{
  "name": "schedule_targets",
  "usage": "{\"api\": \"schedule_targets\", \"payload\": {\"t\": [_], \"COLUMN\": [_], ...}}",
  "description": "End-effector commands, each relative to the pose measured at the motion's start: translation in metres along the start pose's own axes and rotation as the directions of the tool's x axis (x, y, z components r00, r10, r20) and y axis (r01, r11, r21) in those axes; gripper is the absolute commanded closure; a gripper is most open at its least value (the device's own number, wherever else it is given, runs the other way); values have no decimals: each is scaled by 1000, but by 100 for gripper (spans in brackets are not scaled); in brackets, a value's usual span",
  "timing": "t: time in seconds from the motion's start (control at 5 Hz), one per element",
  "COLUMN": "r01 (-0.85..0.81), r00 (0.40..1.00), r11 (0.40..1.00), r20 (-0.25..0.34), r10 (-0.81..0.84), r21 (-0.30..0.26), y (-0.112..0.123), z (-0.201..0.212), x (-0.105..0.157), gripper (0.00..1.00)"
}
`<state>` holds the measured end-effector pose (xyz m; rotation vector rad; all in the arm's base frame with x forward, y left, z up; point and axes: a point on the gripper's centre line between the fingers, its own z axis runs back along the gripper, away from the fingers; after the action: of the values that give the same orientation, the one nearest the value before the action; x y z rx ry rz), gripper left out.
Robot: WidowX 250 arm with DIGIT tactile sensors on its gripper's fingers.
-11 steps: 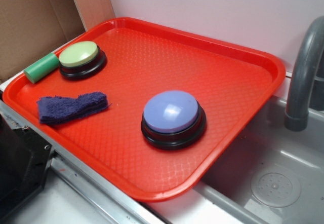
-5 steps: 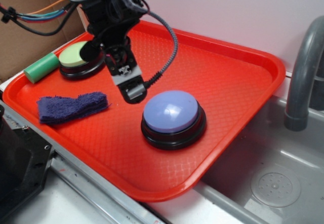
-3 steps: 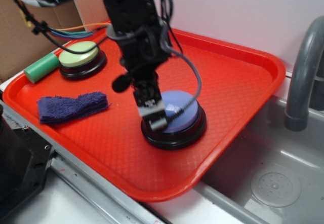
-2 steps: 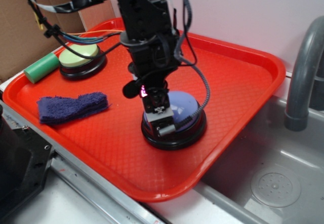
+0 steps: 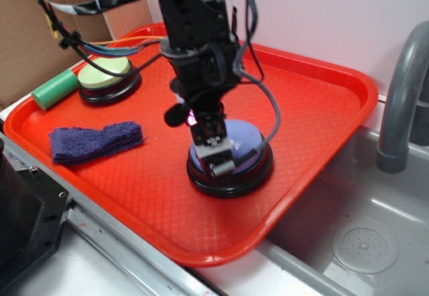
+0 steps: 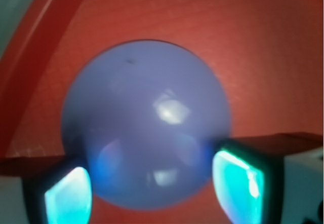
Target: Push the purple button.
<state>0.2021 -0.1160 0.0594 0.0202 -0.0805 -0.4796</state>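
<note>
- Where the black robot arm reaches down over the middle of the red plastic tray [image 5: 322,108], its gripper [image 5: 216,157] sits on top of the large round dome button with a glossy lavender-blue cap [image 5: 244,145] and a black circular base.
- The gripper's tip appears to touch the front-left part of that cap in the exterior view; whether it is pressing down cannot be told.
- In the wrist view the lavender-blue cap [image 6: 147,117] fills the centre, and the two fingers [image 6: 238,181] stand spread apart, one at each lower side of the dome, their pads glowing teal.
- The fingers hold nothing between them; the dome's lower edge lies in the gap.
- The purple button stands on the tray's near-right part, well apart from the other things on it.
- A smaller round button with a pale green cap [image 5: 104,75] on a black base sits at the tray's far-left corner.
- A green cylinder [image 5: 53,90] lies just beside that small button, against the tray's left rim.
- A dark blue fuzzy cloth [image 5: 94,140] lies flat near the tray's left front edge.
- Coloured cables [image 5: 114,45] run from the arm over the small button.
- To the right of the tray stands a grey curved faucet [image 5: 402,102] above a grey sink basin [image 5: 362,236].
</note>
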Motion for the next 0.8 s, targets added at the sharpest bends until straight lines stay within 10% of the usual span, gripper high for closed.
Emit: {"api": "schedule_targets", "payload": {"t": [0.0, 0.6], "r01": [-98, -150], "r00": [994, 987], "r11": [994, 989], "r20": [50, 53], "r10": [96, 148], "r21": [45, 19], "y": [8, 10], "z": [61, 77], "x": [-3, -11], "gripper": [0, 0]}}
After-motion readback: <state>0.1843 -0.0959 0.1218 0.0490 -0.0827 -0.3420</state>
